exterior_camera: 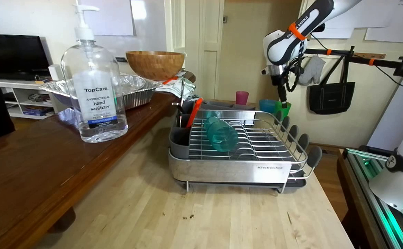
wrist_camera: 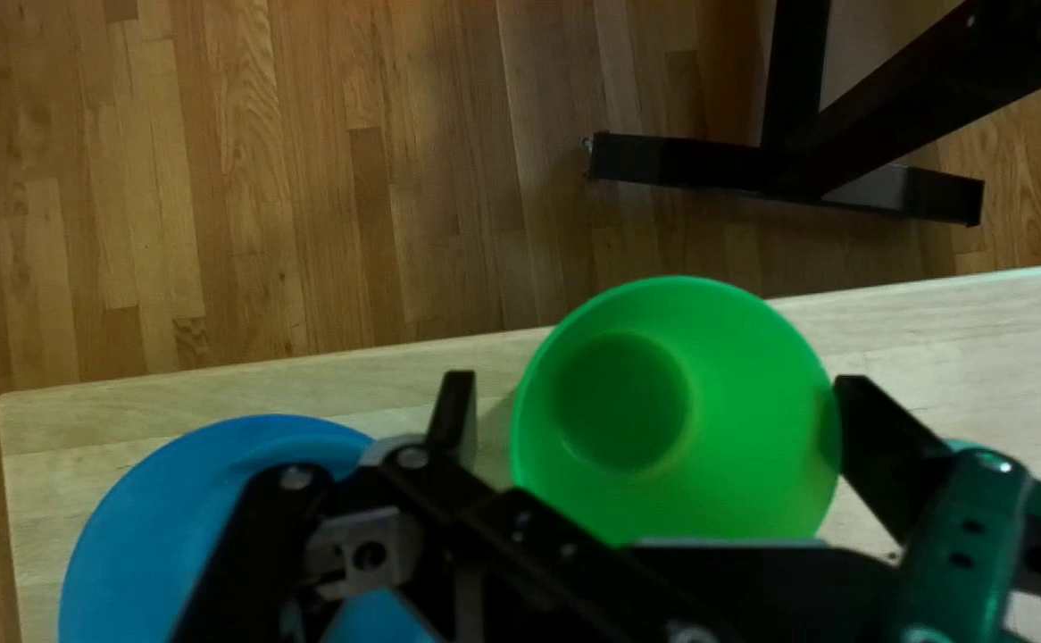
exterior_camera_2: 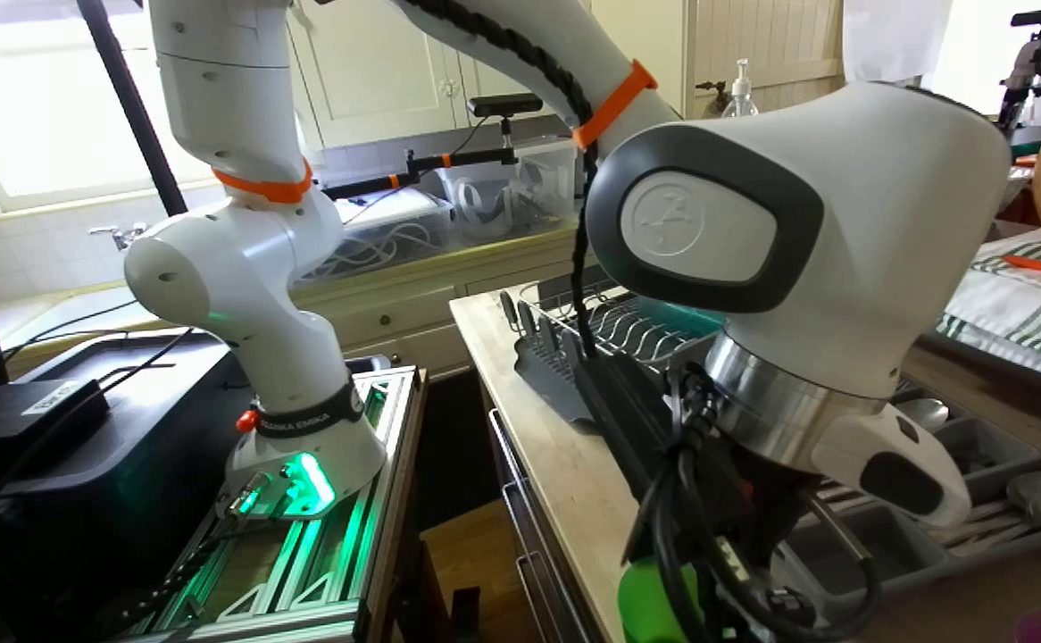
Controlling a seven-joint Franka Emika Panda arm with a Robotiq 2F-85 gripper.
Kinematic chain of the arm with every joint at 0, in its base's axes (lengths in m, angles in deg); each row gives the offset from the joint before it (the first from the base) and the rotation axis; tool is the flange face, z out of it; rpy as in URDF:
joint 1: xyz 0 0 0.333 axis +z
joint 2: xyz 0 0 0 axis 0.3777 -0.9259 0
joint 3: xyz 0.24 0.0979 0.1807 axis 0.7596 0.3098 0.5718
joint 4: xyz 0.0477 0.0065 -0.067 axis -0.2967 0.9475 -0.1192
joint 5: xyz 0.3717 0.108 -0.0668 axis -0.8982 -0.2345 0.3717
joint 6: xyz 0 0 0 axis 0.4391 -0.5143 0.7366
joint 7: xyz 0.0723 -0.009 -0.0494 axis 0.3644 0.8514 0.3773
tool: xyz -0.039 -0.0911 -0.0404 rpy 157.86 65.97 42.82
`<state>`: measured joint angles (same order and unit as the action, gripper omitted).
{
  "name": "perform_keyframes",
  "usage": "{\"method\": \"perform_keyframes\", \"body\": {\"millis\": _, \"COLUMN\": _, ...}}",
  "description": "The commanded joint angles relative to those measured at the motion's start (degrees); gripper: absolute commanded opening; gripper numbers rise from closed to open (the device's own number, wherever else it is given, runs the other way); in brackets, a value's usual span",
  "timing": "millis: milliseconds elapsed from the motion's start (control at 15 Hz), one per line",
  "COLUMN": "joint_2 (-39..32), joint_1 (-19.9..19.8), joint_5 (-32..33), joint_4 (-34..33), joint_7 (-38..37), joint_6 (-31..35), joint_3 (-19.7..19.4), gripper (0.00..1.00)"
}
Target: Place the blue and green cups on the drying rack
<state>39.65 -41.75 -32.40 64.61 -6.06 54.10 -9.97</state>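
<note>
The green cup (wrist_camera: pixel 735 420) stands upright, seen from above in the wrist view. It also shows in both exterior views (exterior_camera: pixel 284 110) (exterior_camera_2: pixel 650 603). My gripper (wrist_camera: pixel 654 406) is open around it, with a gap at the left finger and the right finger at the rim. In an exterior view the gripper (exterior_camera: pixel 283 102) points down at the green cup. The blue cup (wrist_camera: pixel 181 509) stands beside it, partly behind the gripper; it shows in an exterior view (exterior_camera: pixel 267 105). The drying rack (exterior_camera: pixel 222 173) stands on the table and also shows in an exterior view (exterior_camera_2: pixel 637 326).
A teal see-through cup (exterior_camera: pixel 222 135) lies on its side in the rack. A pink cup (exterior_camera: pixel 242 98) stands behind the rack. A cutlery tray (exterior_camera_2: pixel 895 545) lies near the gripper. The table edge (wrist_camera: pixel 306 366) runs close beside the cups. A sanitizer bottle (exterior_camera: pixel 99 97) stands on a raised counter.
</note>
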Motion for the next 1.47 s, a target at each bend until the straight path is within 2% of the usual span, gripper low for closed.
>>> {"method": "perform_keyframes", "body": {"millis": 0, "joint_2": -1.7, "joint_1": -1.1, "joint_5": 0.5, "joint_4": -2.0, "joint_7": -0.4, "joint_6": -1.8, "joint_3": 0.9, "gripper": 1.00}}
{"method": "perform_keyframes", "body": {"millis": 133, "joint_2": -2.0, "joint_1": -1.2, "joint_5": 0.7, "joint_4": -2.2, "joint_7": -0.5, "joint_6": -1.8, "joint_3": 0.9, "gripper": 1.00}}
{"method": "perform_keyframes", "body": {"millis": 200, "joint_2": -2.0, "joint_1": -1.2, "joint_5": 0.8, "joint_4": -2.2, "joint_7": -0.6, "joint_6": -1.8, "joint_3": 0.9, "gripper": 0.75}}
{"method": "perform_keyframes", "body": {"millis": 267, "joint_2": -2.1, "joint_1": -1.2, "joint_5": 0.8, "joint_4": -2.3, "joint_7": -0.6, "joint_6": -1.7, "joint_3": 0.9, "gripper": 0.74}}
{"method": "perform_keyframes", "body": {"millis": 400, "joint_2": -2.1, "joint_1": -1.2, "joint_5": 0.9, "joint_4": -2.5, "joint_7": -0.6, "joint_6": -1.8, "joint_3": 1.0, "gripper": 0.58}}
{"method": "perform_keyframes", "body": {"millis": 467, "joint_2": -2.0, "joint_1": -1.2, "joint_5": 1.0, "joint_4": -2.6, "joint_7": -0.7, "joint_6": -1.8, "joint_3": 1.0, "gripper": 0.54}}
{"method": "perform_keyframes", "body": {"millis": 667, "joint_2": 0.0, "joint_1": -0.9, "joint_5": 1.0, "joint_4": -1.5, "joint_7": -0.5, "joint_6": -2.5, "joint_3": 1.2, "gripper": 0.49}}
{"method": "perform_keyframes", "body": {"millis": 1067, "joint_2": 17.8, "joint_1": 2.6, "joint_5": 3.9, "joint_4": 9.4, "joint_7": 5.3, "joint_6": -3.4, "joint_3": 4.3, "gripper": 0.49}}
{"method": "perform_keyframes", "body": {"millis": 1400, "joint_2": 32.6, "joint_1": 9.2, "joint_5": 4.3, "joint_4": 15.9, "joint_7": 9.8, "joint_6": -5.4, "joint_3": 8.9, "gripper": 0.49}}
